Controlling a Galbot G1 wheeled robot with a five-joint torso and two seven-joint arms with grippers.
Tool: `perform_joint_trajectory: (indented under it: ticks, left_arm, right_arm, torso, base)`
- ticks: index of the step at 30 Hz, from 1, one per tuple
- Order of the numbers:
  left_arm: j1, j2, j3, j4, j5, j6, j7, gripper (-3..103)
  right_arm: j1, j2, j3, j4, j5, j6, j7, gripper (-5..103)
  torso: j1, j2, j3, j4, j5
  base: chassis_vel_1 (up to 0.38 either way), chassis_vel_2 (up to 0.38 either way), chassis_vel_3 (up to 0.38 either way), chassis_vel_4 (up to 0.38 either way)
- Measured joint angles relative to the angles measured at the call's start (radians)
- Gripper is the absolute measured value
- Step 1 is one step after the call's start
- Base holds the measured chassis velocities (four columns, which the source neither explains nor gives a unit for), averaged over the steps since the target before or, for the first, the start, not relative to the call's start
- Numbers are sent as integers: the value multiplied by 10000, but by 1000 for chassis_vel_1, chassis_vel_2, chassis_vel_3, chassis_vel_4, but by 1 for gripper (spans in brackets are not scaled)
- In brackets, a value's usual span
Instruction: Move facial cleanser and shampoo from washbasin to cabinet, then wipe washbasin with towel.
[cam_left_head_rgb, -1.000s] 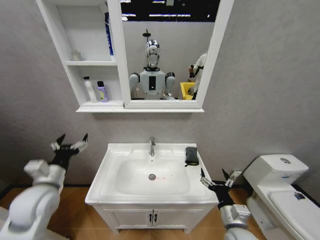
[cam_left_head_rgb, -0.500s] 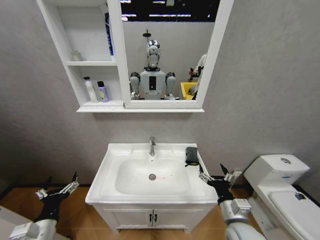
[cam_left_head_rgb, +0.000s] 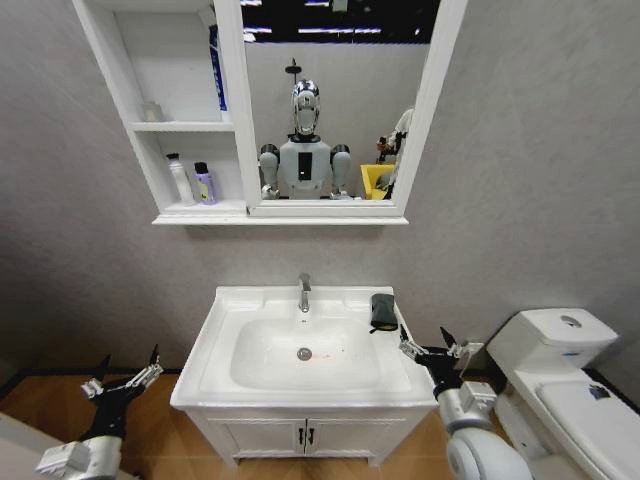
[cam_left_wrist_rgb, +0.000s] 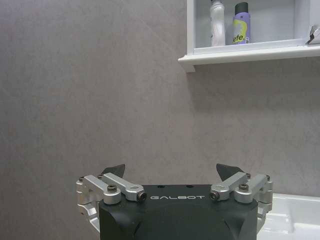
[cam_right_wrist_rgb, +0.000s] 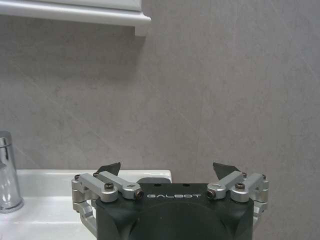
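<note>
The white washbasin (cam_left_head_rgb: 214, 335) has a chrome tap (cam_left_head_rgb: 304, 292), and the dark folded towel (cam_left_head_rgb: 382, 311) lies on its back right rim. On the cabinet's (cam_left_head_rgb: 190, 212) lower shelf stand a white bottle (cam_left_head_rgb: 180, 180) and a purple bottle (cam_left_head_rgb: 204, 184); I cannot tell which is the facial cleanser and which the shampoo. My right gripper (cam_left_head_rgb: 432, 350) is open beside the basin's right edge, just in front of the towel (cam_right_wrist_rgb: 152, 180). My left gripper (cam_left_head_rgb: 125, 378) is open, left of the basin. Its wrist view faces the wall, the left gripper (cam_left_wrist_rgb: 171, 170) below the shelf bottles (cam_left_wrist_rgb: 240, 22).
A white toilet (cam_left_head_rgb: 560, 370) stands close on the right of the right arm. Under the basin is a two-door vanity (cam_left_head_rgb: 300, 435). The mirror (cam_left_head_rgb: 330, 100) reflects the robot. A blue item (cam_left_head_rgb: 215, 65) stands on the upper shelf. Grey wall and wood floor lie to the left.
My left arm has dropped from beside the basin's top left to just above basin height. My right gripper has moved slightly toward the towel.
</note>
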Motion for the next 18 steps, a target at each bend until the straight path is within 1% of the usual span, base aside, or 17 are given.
perform_joint_trajectory:
  ticks: [1,2,3,4,5,6,8,9,10,12,13,15,16,17,18]
  left_arm:
    - [-129,54,135,64,37,22,-25,100]
    - [-309,137,341,160,100,66,-55,100]
    - [-309,137,341,160,100,66,-55,100]
    - [-411,187,477,215,142,98,-70,100]
    - [-449,211,547,230,156,118,-103,100]
    - [-449,211,547,230,156,118,-103,100]
    - [-416,205,511,208,117,125,-172,100]
    - [-416,205,511,208,117,125,-172,100]
    - [-386,198,429,183,93,125,-188,100]
    - [-351,193,301,143,45,122,-197,100]
    - [-351,193,301,143,45,122,-197,100]
    - [-311,166,177,114,16,121,-199,100]
    - [-311,166,177,114,16,121,-199,100]
    - [-299,134,139,111,15,116,-203,100]
    - [-289,108,126,109,15,112,-204,100]
  right_arm:
    - [338,-215,46,-598,-13,132,104,100]
    - [648,-375,90,-1231,-119,295,297,100]
    - [648,-375,90,-1231,-119,295,297,100]
    - [931,-476,86,-1721,-146,331,495,100]
    - [1301,-586,-5,-2180,-143,243,658,100]
    - [1301,-586,-5,-2180,-143,243,658,100]
    - [2358,-847,-363,-3069,1,-78,822,100]
    - [2358,-847,-363,-3069,1,-78,822,100]
    - [2938,-978,-568,-3520,161,-230,843,100]
    - [3645,-1164,-890,-4118,543,-442,849,100]
    - [3645,-1164,-890,-4118,543,-442,849,100]
    - [4299,-1369,-1377,-4637,1381,-1008,1018,100]
    - [4299,-1369,-1377,-4637,1381,-1008,1018,100]
    - [4543,-1416,-1615,-4891,1742,-1225,1181,100]
    - [4680,-1429,-1755,-5043,1888,-1351,1285,100]
  torso:
    - [0,0,0,3,0]
    - [1,-1,1,0,2]
    - [1,-1,1,0,2]
    - [2,-1,1,-6,1]
    - [2,-1,1,-9,1]
    - [2,-1,1,-9,1]
    - [2,-2,2,-2,2]
    - [2,-2,2,-2,2]
    - [2,-2,1,5,-3]
    - [3,-2,2,4,0]
    - [3,-2,2,4,0]
    - [3,-2,1,-1,-3]
    - [3,-2,1,-1,-3]
    - [3,-2,1,0,-1]
    - [2,-2,1,0,0]
  base:
    - [0,0,0,0]
    - [0,0,0,0]
    - [0,0,0,0]
    - [0,0,0,0]
    - [0,0,0,0]
    - [0,0,0,0]
    - [0,0,0,0]
    - [0,0,0,0]
    - [0,0,0,0]
    - [0,0,0,0]
    - [0,0,0,0]
    - [0,0,0,0]
    - [0,0,0,0]
    - [0,0,0,0]
    - [0,0,0,0]
